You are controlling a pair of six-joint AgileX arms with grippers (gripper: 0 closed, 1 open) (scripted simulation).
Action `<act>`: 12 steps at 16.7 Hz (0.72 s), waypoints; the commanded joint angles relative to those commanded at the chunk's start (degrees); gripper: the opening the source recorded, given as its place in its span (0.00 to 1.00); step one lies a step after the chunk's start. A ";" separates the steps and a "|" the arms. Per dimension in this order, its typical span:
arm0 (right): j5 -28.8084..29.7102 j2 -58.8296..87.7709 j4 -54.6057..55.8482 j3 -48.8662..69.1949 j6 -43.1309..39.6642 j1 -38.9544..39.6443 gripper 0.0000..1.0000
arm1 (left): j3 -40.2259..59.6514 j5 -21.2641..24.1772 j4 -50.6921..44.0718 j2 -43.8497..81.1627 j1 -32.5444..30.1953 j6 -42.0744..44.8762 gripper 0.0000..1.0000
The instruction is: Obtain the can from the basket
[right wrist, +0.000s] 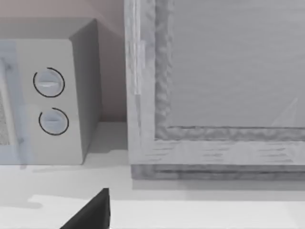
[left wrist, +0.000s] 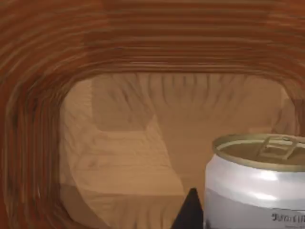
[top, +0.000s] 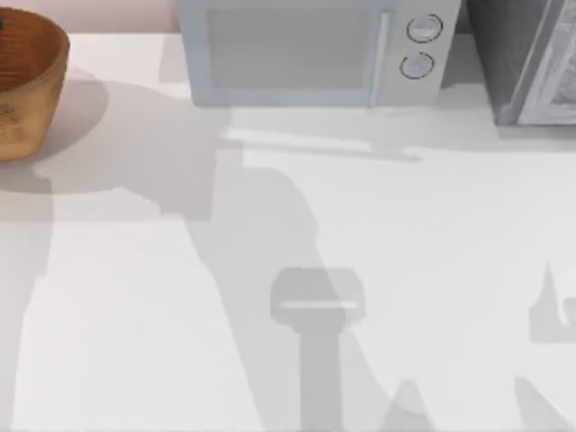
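- The white worktop spans the top view, crossed by grey shadows.
- A grey cabinet-like unit stands at the far right corner; the right wrist view faces its framed front panel.
- A pale microwave with two round knobs sits along the far edge, just left of that unit.
- The basket rests at the far left corner of the worktop, cut by the picture's edge; its tan-brown outer wall and a slice of ribbed inside show.
- The left wrist view looks into the basket, ribbed orange-brown wall curving around a paler floor.
- The can shows side-on and close up, clear of the basket floor, gold top with pull tab, silvery-white side.
- A dark tip beside the can is probably one finger of the left claw; I cannot tell how wide the claw stands or whether it holds anything.
- A dark finger of the right claw shows above the worktop before the microwave; its opening cannot be told.
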 joint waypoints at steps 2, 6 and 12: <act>0.00 0.00 0.00 0.00 0.00 0.00 1.00 | -10.57 1.05 4.21 -11.12 -0.39 -0.27 0.00; 0.00 0.00 0.00 0.00 0.00 0.00 1.00 | -34.50 2.32 14.37 -36.85 -1.62 -1.26 0.00; 0.00 0.00 0.00 0.00 0.00 0.00 1.00 | -72.07 1.48 32.40 -76.64 -5.74 -3.50 0.00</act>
